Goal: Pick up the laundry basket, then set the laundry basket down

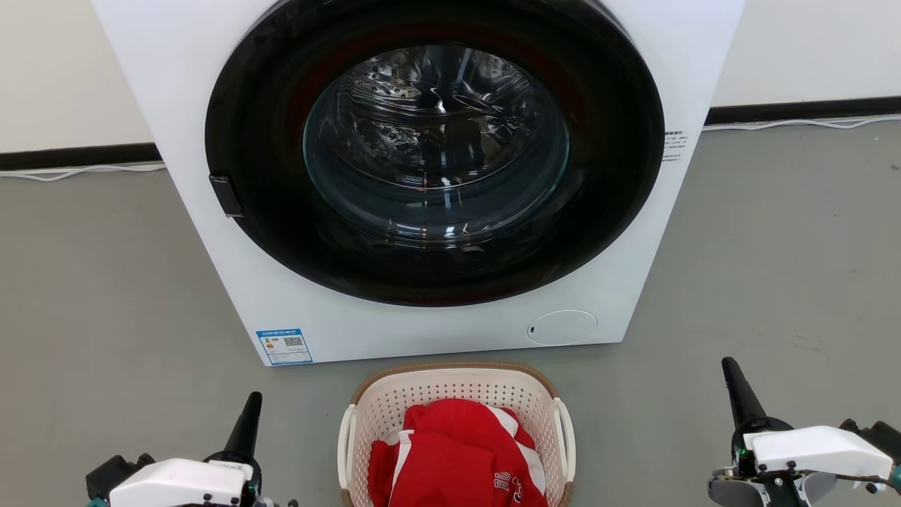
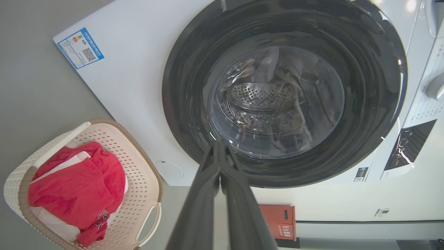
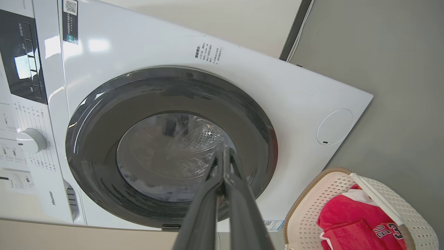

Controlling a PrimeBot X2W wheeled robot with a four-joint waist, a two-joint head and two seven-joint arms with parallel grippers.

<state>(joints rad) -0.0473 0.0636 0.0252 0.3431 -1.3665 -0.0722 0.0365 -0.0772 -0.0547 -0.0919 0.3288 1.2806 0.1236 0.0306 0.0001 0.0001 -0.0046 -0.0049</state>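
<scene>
Before the washer point(image 1: 211, 282), the laundry basket point(image 1: 450, 387) (red garment point(image 1: 450, 451) inside) sits between left gripper point(image 1: 253, 401) and right gripper point(image 1: 730, 366), both closed.

The basket point(image 1: 457, 386) is matt cream plastic, perforated all over, with a brown woven-look rim point(image 1: 450, 367) and smooth white handles. The garment point(image 1: 450, 458) in it is soft red cloth with white bands. The washer point(image 1: 422, 331) has a smooth, glossy white shell. Its door point(image 1: 267, 211) is shiny black around clear glass, and the drum point(image 1: 422, 91) behind is bright perforated metal. The floor point(image 1: 91, 282) is matt grey. The left gripper point(image 2: 219, 144) and right gripper point(image 3: 224, 149) have smooth dark fingers with a dull sheen.
</scene>
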